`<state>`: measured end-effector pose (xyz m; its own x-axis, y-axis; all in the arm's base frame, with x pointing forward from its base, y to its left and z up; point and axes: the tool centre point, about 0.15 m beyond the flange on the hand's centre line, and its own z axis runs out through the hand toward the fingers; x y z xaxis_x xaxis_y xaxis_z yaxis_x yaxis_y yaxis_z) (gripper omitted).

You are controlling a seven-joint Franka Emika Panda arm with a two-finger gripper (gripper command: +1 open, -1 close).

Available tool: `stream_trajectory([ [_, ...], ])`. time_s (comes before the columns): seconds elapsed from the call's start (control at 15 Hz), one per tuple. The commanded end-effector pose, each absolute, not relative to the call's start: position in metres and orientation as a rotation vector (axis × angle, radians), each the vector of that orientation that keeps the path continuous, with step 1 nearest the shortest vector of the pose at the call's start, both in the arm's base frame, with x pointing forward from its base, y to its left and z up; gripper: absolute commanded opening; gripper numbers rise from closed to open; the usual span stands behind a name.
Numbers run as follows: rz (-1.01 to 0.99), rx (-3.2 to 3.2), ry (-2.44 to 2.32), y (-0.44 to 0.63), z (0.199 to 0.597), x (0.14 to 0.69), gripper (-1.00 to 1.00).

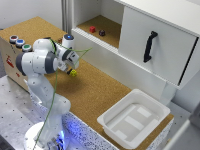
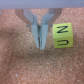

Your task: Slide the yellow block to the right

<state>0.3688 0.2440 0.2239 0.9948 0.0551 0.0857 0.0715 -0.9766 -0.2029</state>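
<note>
The hand [image 2: 40,46] points down at the cork, fingers pressed together holding nothing, beside the yellow block [image 2: 63,36].

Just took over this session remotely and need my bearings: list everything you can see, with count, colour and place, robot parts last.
yellow block: 1, bright yellow with dark letters, on the cork surface right beside the fingers
red block: 1, red, in the open cabinet compartment
dark round object: 1, dark, in the same compartment, next to the red block
bin: 1, white, on the cork at the exterior view's lower right
cabinet door: 1, white with a black handle
buttons: 3, coloured tops, on the wooden box at the exterior view's left
cork surface: 1, brown
arm: 1, white
gripper: 1, grey fingers together, beside the block
</note>
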Motion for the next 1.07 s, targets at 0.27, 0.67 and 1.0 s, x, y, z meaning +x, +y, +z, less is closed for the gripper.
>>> stream_trajectory([
  [0.27,-0.073,-2.844,-0.129,0.238,0.203,0.39,-1.0],
  [0.67,-0.096,-2.848,-0.132,0.236,0.209,0.402,-1.0],
  [1.0,-0.091,-2.882,-0.149,0.23,0.207,0.408,-1.0],
])
